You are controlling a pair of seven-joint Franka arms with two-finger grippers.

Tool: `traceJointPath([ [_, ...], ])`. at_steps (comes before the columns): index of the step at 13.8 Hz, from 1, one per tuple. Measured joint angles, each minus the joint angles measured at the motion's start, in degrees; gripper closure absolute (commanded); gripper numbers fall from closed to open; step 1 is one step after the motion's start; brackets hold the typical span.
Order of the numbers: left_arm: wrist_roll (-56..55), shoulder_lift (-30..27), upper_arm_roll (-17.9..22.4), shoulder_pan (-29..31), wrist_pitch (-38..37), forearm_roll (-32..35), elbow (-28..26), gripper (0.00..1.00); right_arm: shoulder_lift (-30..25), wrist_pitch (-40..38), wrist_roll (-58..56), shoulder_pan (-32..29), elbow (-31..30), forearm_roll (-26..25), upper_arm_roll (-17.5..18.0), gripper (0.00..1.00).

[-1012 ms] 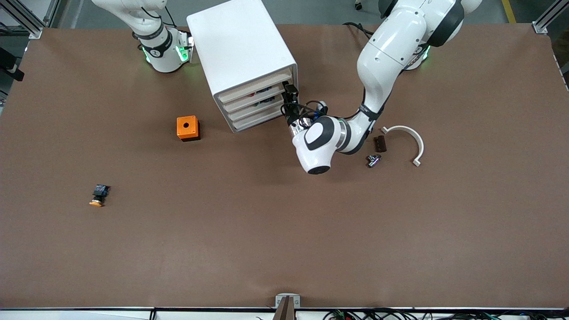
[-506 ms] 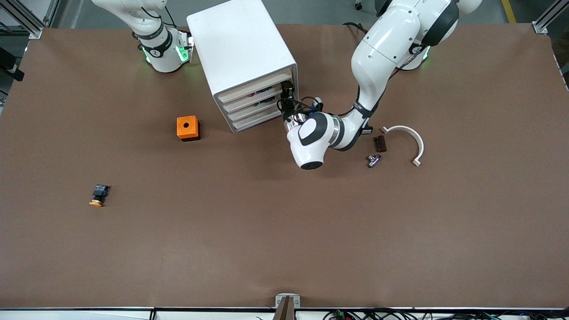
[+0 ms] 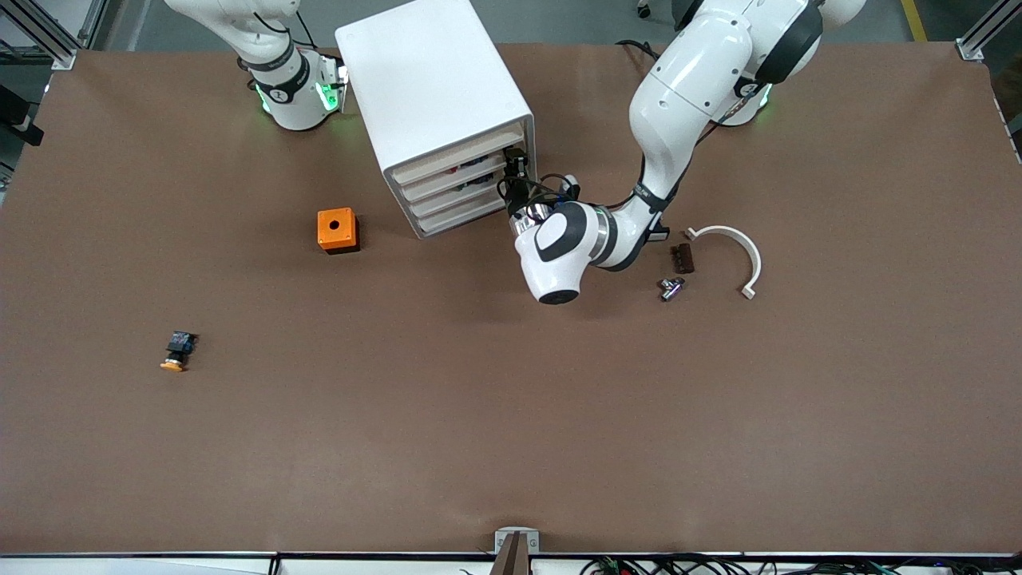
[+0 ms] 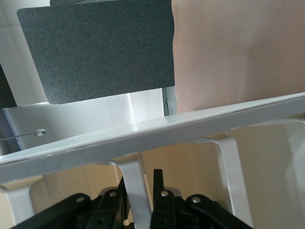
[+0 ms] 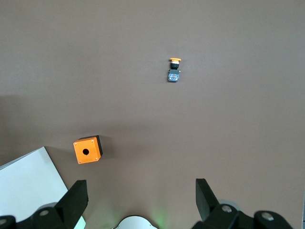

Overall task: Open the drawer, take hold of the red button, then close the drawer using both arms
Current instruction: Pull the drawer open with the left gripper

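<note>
Left end effector point(image 3: 517, 164) moved in from a second ago, now right at drawer point(image 3: 457, 180) front, at cabinet point(image 3: 435, 104) corner toward left arm's end. Its fingers point(image 4: 159, 191) pinch thin white handle rib, nearly closed. Means grasp looks set; pull probably next. Drawer not yet out. Button point(image 3: 461, 169): red glimpse inside drawer, just beside left end effector. Right end effector point(image 5: 140, 200) open, waits high over counter point(image 3: 511, 415), above orange cube point(image 5: 87, 149).
</note>
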Motion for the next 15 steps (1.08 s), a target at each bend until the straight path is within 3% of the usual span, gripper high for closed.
traceJointPath([
  [3,0.0,0.1,0.14,0.18,0.0,0.0,0.0,0.77,0.0,0.0,0.0,0.0,0.0,0.0,-0.01,0.0],
  [7,-0.02,0.12,0.4,1.04,0.0,-0.06,0.04,0.9,0.0,0.0,0.0,0.0,0.0,0.0,-0.02,0.0],
  [15,-1.3,0.13,0.61,5.11,-0.6,-0.45,0.31,0.88,0.58,0.01,0.04,0.0,-0.17,-0.1,-0.11,0.0],
])
